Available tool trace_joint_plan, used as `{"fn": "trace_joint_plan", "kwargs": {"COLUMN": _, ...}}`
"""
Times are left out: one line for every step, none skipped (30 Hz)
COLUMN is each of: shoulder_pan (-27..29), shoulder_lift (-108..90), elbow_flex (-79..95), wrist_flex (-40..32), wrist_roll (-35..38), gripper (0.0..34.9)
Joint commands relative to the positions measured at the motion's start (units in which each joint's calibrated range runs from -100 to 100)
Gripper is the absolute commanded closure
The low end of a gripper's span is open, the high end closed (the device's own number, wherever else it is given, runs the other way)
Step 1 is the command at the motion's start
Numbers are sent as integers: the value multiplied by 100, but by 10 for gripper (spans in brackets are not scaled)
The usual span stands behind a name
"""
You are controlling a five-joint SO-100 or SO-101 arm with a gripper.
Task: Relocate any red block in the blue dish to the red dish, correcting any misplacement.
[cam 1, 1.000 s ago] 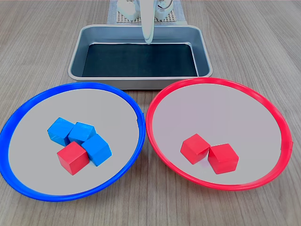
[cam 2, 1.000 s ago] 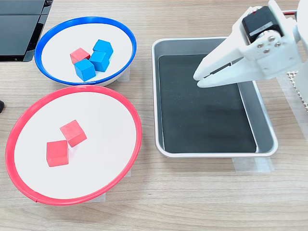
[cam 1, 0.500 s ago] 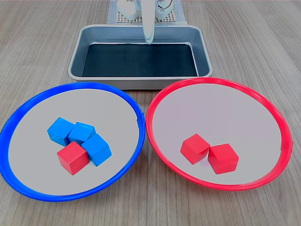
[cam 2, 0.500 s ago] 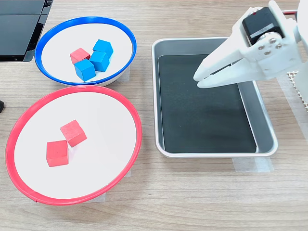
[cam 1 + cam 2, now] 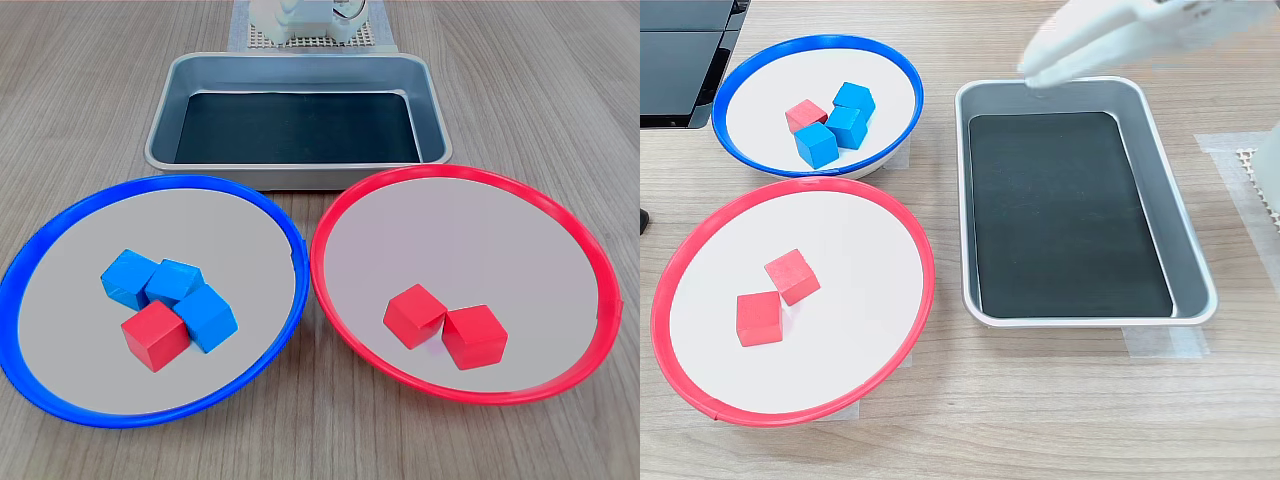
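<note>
Your red block (image 5: 155, 335) sits in the lower left of the first exterior view, inside the blue dish (image 5: 60, 238), pressed against a cluster of three blue cubes (image 5: 175, 290). In the second exterior view the same block (image 5: 805, 115) is at the upper left, in the blue dish (image 5: 818, 42). Your claw (image 5: 1032, 73) shows only in the second exterior view, as a blurred white shape along the top edge, its tip over the far rim of the metal tray (image 5: 1185, 260); you cannot tell whether it is open or closed. It carries nothing you can see and is well apart from the block, with the counter (image 5: 1040, 400) between tray and dish. The red dish (image 5: 330, 215) holds two other red cubes (image 5: 445, 325), touching each other.
</note>
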Motion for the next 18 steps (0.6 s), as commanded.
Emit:
{"fn": "trace_joint_plan", "kwargs": {"shoulder_pan": 172, "shoulder_lift": 1520, "elbow_flex": -1712, "wrist_flex": -48, "wrist_roll": 625, "gripper": 346}}
{"fn": "trace_joint_plan", "kwargs": {"shoulder_pan": 228, "shoulder_lift": 1869, "elbow_flex": -2012, "wrist_flex": -57, "wrist_roll": 786, "gripper": 346}}
{"fn": "trace_joint_plan", "kwargs": {"shoulder_pan": 285, "shoulder_lift": 2227, "elbow_flex": -2331, "wrist_flex": -73, "wrist_roll": 913, "gripper": 346}}
{"fn": "trace_joint_plan", "kwargs": {"shoulder_pan": 332, "shoulder_lift": 2551, "elbow_flex": -2622, "wrist_flex": -73, "wrist_roll": 1026, "gripper": 346}}
{"fn": "trace_joint_plan", "kwargs": {"shoulder_pan": 397, "shoulder_lift": 2859, "elbow_flex": -2923, "wrist_flex": -48, "wrist_roll": 1143, "gripper": 346}}
{"fn": "trace_joint_plan", "kwargs": {"shoulder_pan": 454, "shoulder_lift": 3174, "elbow_flex": -3214, "wrist_flex": -40, "wrist_roll": 1241, "gripper": 346}}
{"fn": "trace_joint_plan", "kwargs": {"shoulder_pan": 520, "shoulder_lift": 3481, "elbow_flex": -3505, "wrist_flex": -15, "wrist_roll": 1358, "gripper": 346}}
{"fn": "trace_joint_plan", "kwargs": {"shoulder_pan": 586, "shoulder_lift": 3771, "elbow_flex": -3751, "wrist_flex": 18, "wrist_roll": 1480, "gripper": 346}}
{"fn": "trace_joint_plan", "kwargs": {"shoulder_pan": 661, "shoulder_lift": 4095, "elbow_flex": -4015, "wrist_flex": 51, "wrist_roll": 1592, "gripper": 346}}
{"fn": "trace_joint_plan", "kwargs": {"shoulder_pan": 717, "shoulder_lift": 4334, "elbow_flex": -4179, "wrist_flex": 51, "wrist_roll": 1675, "gripper": 346}}
{"fn": "trace_joint_plan", "kwargs": {"shoulder_pan": 793, "shoulder_lift": 4607, "elbow_flex": -4343, "wrist_flex": 51, "wrist_roll": 1783, "gripper": 346}}
{"fn": "trace_joint_plan", "kwargs": {"shoulder_pan": 868, "shoulder_lift": 4871, "elbow_flex": -4489, "wrist_flex": 26, "wrist_roll": 1895, "gripper": 346}}
{"fn": "trace_joint_plan", "kwargs": {"shoulder_pan": 972, "shoulder_lift": 5204, "elbow_flex": -4652, "wrist_flex": -48, "wrist_roll": 1998, "gripper": 342}}
{"fn": "trace_joint_plan", "kwargs": {"shoulder_pan": 1037, "shoulder_lift": 5426, "elbow_flex": -4780, "wrist_flex": -114, "wrist_roll": 2056, "gripper": 339}}
{"fn": "trace_joint_plan", "kwargs": {"shoulder_pan": 1094, "shoulder_lift": 5605, "elbow_flex": -4880, "wrist_flex": -164, "wrist_roll": 2090, "gripper": 335}}
{"fn": "trace_joint_plan", "kwargs": {"shoulder_pan": 1141, "shoulder_lift": 5809, "elbow_flex": -5026, "wrist_flex": -205, "wrist_roll": 2115, "gripper": 333}}
{"fn": "trace_joint_plan", "kwargs": {"shoulder_pan": 1207, "shoulder_lift": 6057, "elbow_flex": -5217, "wrist_flex": -230, "wrist_roll": 2134, "gripper": 326}}
{"fn": "trace_joint_plan", "kwargs": {"shoulder_pan": 1254, "shoulder_lift": 6296, "elbow_flex": -5426, "wrist_flex": -247, "wrist_roll": 2149, "gripper": 319}}
